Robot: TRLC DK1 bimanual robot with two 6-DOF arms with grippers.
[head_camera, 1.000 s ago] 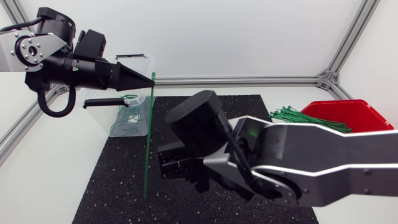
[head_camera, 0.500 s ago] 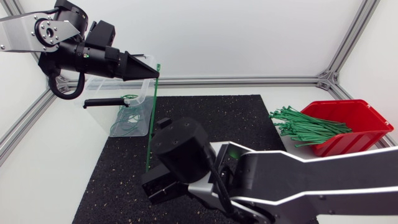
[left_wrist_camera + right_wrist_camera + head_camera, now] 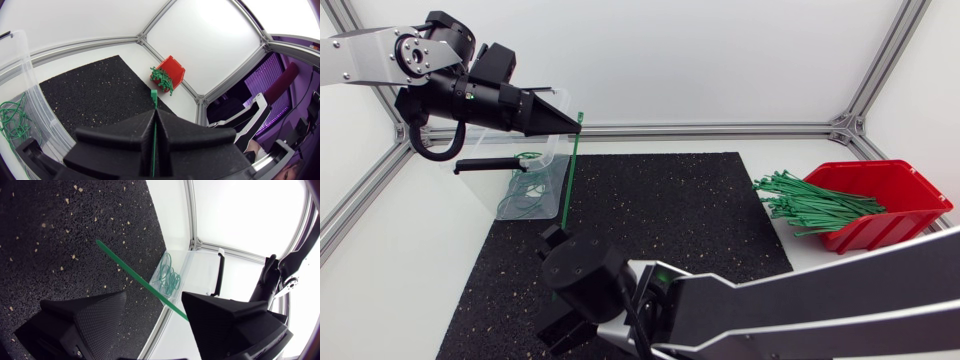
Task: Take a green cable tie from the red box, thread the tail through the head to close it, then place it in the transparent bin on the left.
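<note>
One straight, thin green cable tie, clamped in the left jaws, hangs between the parted right jaws.

Cable tie end behind right arm

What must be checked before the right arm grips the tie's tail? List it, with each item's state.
1. Grip: left jaws shut on the cable tie just behind its head: ok.
2. Pose: the tie hangs straight, about upright, over the mat: ok.
3. Opening: right jaws stand apart: ok.
4. Alignment: the tie runs through the gap between the right jaws, by the right wrist view: ok.
5. Contact: tail touching either right jaw: cannot tell.
6. Drop spot: transparent bin open on top, closed ties inside: ok.
</note>
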